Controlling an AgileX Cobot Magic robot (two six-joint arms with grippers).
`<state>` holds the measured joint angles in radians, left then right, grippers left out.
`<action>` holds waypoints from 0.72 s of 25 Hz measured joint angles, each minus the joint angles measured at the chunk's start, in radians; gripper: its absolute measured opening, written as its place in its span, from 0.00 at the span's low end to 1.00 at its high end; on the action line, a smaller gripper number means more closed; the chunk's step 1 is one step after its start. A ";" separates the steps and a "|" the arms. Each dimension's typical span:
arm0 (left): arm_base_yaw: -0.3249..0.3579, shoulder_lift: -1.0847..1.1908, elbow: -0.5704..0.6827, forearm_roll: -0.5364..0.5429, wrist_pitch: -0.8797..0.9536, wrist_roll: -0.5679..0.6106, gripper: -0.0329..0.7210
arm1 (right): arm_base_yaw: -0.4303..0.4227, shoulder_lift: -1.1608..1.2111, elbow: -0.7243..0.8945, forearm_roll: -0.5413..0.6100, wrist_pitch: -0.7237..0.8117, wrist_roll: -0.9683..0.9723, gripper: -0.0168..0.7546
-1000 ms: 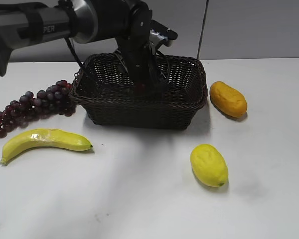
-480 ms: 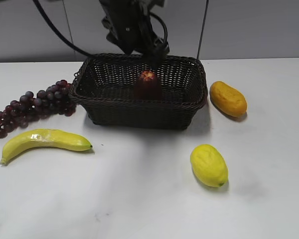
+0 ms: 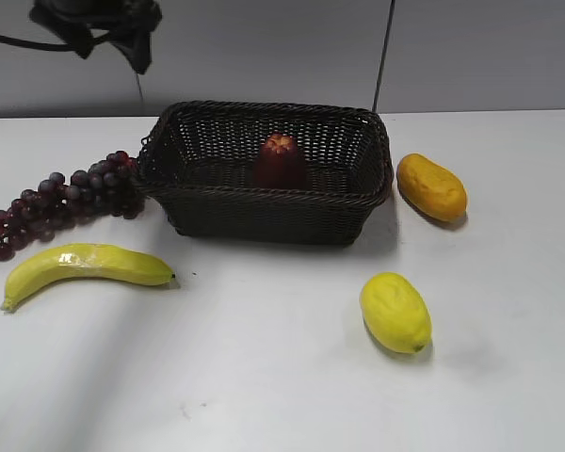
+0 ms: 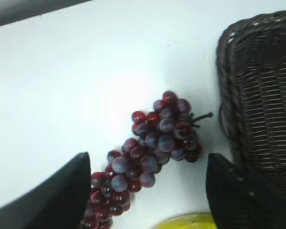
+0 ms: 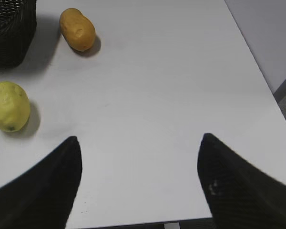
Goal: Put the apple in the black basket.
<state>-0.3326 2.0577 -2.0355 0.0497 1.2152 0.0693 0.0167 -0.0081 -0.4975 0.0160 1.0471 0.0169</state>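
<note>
The dark red apple point(image 3: 280, 161) stands upright inside the black basket point(image 3: 264, 218), near its middle, with its orange dimple up. My left gripper point(image 3: 122, 38) is high at the top left of the exterior view, well away from the basket. In the left wrist view it point(image 4: 148, 157) is open and empty above the grape bunch point(image 4: 162, 133), with the basket's corner point(image 4: 262, 95) at the right. My right gripper point(image 5: 139, 138) is open and empty above bare table near its front edge; it does not show in the exterior view.
A grape bunch point(image 3: 66, 198) lies left of the basket and a banana point(image 3: 85, 266) in front of it. A lemon point(image 3: 395, 313) and an orange-yellow fruit point(image 3: 431, 186) lie to the right. Both also show in the right wrist view, lemon point(image 5: 8, 106), orange-yellow fruit point(image 5: 77, 29).
My left gripper let go of the apple in the basket, rose out of it and moved up and to the left. The apple stays in the basket.
</note>
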 joint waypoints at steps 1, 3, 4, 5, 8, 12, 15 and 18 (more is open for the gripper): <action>0.026 -0.001 0.006 -0.001 0.000 -0.005 0.79 | 0.000 0.000 0.000 0.000 0.000 0.000 0.77; 0.067 -0.008 0.025 0.000 0.001 -0.009 0.78 | 0.000 0.000 0.000 0.000 0.000 0.000 0.77; 0.086 -0.015 0.045 0.003 0.001 -0.012 0.77 | 0.000 0.000 0.000 0.000 0.000 0.000 0.77; 0.105 -0.026 0.072 0.003 0.001 -0.012 0.76 | 0.000 0.000 0.000 0.000 0.000 0.000 0.77; 0.156 -0.073 0.180 0.020 0.001 -0.011 0.76 | 0.000 0.000 0.000 0.000 0.000 0.000 0.77; 0.246 -0.145 0.334 0.064 0.001 -0.011 0.76 | 0.000 0.000 0.000 0.000 0.000 0.000 0.77; 0.320 -0.214 0.437 0.013 0.001 -0.011 0.76 | 0.000 0.000 0.000 0.000 0.000 0.000 0.77; 0.351 -0.305 0.561 -0.005 0.001 -0.011 0.76 | 0.000 0.000 0.000 0.000 0.000 0.001 0.77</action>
<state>0.0185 1.7526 -1.4749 0.0443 1.2159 0.0585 0.0167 -0.0081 -0.4975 0.0160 1.0471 0.0179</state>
